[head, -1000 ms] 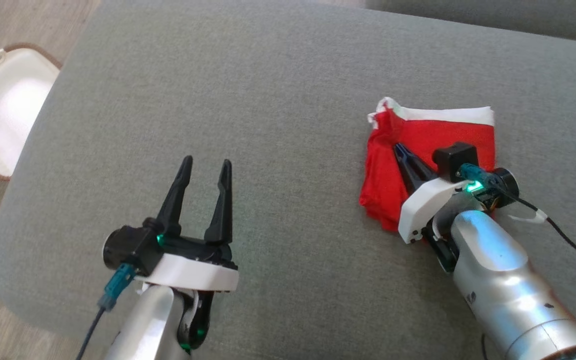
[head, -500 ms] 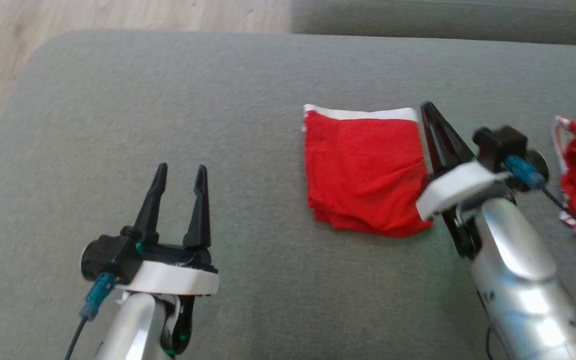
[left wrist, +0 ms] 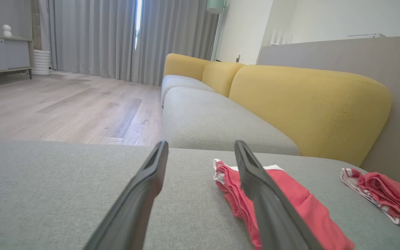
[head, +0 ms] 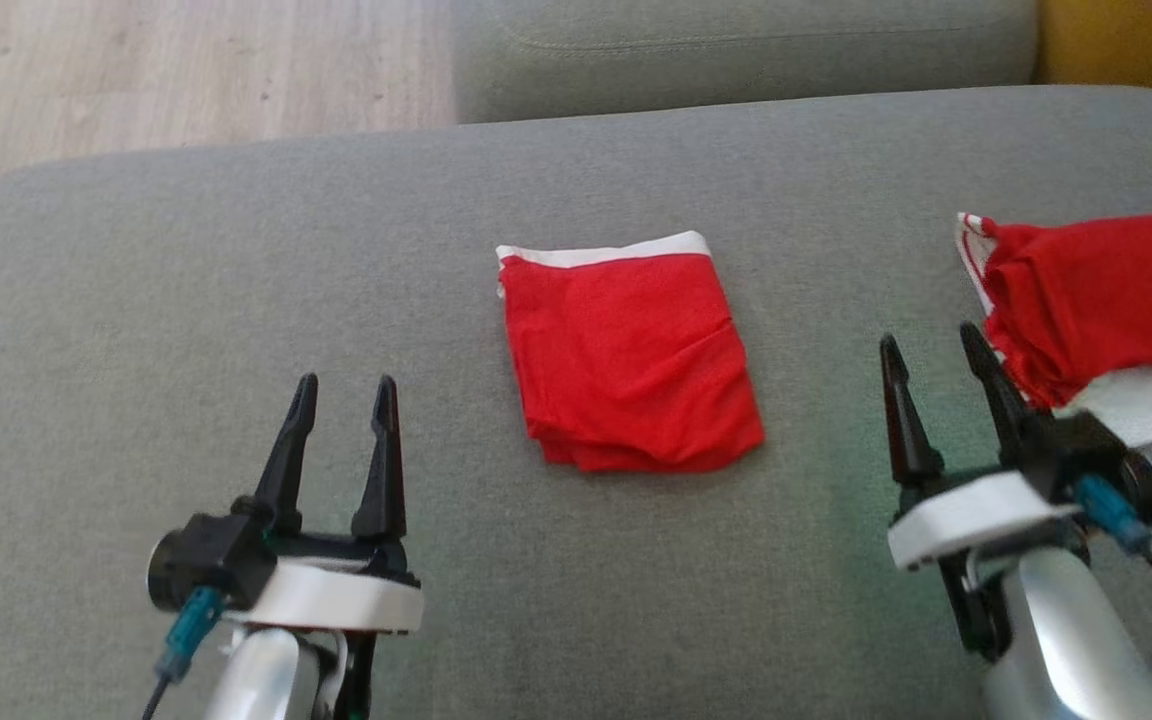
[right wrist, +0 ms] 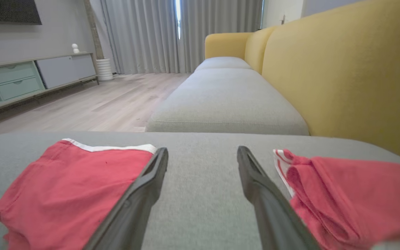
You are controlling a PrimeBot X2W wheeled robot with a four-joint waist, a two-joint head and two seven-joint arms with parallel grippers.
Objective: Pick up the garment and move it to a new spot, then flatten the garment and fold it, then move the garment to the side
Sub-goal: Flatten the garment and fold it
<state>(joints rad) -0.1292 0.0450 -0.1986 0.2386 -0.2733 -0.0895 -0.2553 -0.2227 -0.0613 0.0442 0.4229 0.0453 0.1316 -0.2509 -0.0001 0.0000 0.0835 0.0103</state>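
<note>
1. You are looking down on a broad grey sofa cushion (head: 186, 300) of plain woven cloth. It carries everything below.
2. In the left wrist view a mustard-yellow backrest (left wrist: 307, 104) runs along the right side of the seat. A second grey cushion (head: 736, 50) butts against the first.
3. Pale wood floor (head: 186, 70) shows beyond the cushion's far left corner.
4. The garment (head: 626, 360) lies near the middle of the cushion, between your two grippers and touching neither.
   - It is bright red and folded into a rough rectangle.
   - A white band runs along its far edge.
   - The stacked layers show at its near left corner, and a few soft creases cross the top.
5. A second red garment (head: 1096, 290) lies bunched at the right edge of the cushion, well apart from the folded one.
   - It has red-and-white striped trim at its left end.
   - In the right wrist view it sits just beside your right finger. Whether they touch, you cannot tell.
6. Your right gripper (head: 928, 340) hovers at lower right, its two dark fingers spread with only bare cushion between them.
7. Your left gripper (head: 341, 385) hovers at lower left, fingers likewise spread and holding nothing, pointing toward the far edge.
</note>
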